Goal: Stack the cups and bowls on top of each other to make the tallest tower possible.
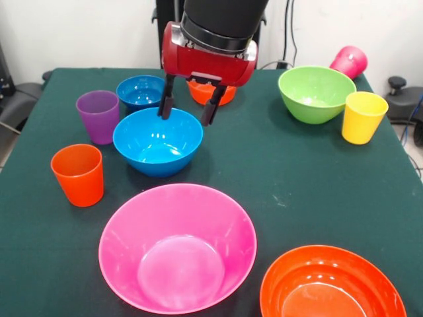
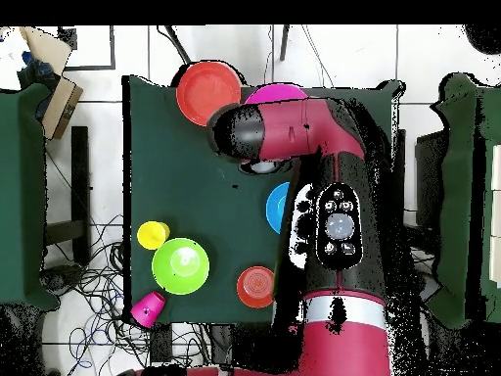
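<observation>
A dark green cloth covers the bench (image 1: 277, 178), with a pale wall and trailing cables behind it. My jaws stand apart and empty, my gripper (image 1: 188, 111) hanging high above the right side of the medium blue glossy plastic bowl (image 1: 157, 140). I take this bowl as my landmark.

Nothing is stacked yet, as far as I can judge. Nearer the camera than the blue bowl sit the very large pink glossy plastic bowl (image 1: 177, 247) and, further to its right, the large orange glossy bowl (image 1: 332, 284). Just left of the blue bowl stands the purple plastic tumbler (image 1: 98, 116), and below that the orange plastic tumbler (image 1: 78, 174). Behind the blue bowl are the small blue bowl (image 1: 140, 91) and the small orange bowl (image 1: 210, 91), partly hidden by my wrist. Well to the right are the lime green bowl (image 1: 316, 93), the yellow tumbler (image 1: 363, 117) and the magenta tumbler (image 1: 349, 61), which lies tipped at the bench's edge.

These pieces look light, stiff and slick. I would pinch the blue bowl's thin rim wall, one finger inside and one outside, and expect it to swing or slip if held loosely
</observation>
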`<state>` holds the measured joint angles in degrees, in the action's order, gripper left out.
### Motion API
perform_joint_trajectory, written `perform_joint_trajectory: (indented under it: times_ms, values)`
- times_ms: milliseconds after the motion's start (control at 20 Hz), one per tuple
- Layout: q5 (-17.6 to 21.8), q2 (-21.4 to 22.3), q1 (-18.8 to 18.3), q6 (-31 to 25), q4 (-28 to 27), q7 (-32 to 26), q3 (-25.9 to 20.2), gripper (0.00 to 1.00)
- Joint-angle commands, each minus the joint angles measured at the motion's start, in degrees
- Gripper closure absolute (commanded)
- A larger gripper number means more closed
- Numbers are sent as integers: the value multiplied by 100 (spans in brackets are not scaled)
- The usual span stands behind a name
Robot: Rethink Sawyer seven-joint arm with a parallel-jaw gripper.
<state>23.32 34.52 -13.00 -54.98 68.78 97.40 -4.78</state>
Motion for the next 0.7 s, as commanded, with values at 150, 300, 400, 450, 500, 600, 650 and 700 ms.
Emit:
perform_joint_trajectory:
  times_ms: [150, 300, 400, 450, 500, 600, 650, 700]
  values:
    - [106, -521, 176, 205, 327, -83, -418, 0]
    - [119, -546, 207, 195, 291, -61, -401, 0]
    - [119, -567, 220, 176, 261, -58, -399, 0]
    - [117, -576, 224, 170, 248, -61, -401, 0]
    - [116, -594, 234, 157, 220, -57, -399, 0]
    - [116, -618, 245, 149, 191, -57, -397, 0]
    - [115, -628, 248, 143, 175, -63, -396, 0]
    - [114, -637, 249, 135, 164, -73, -398, 0]
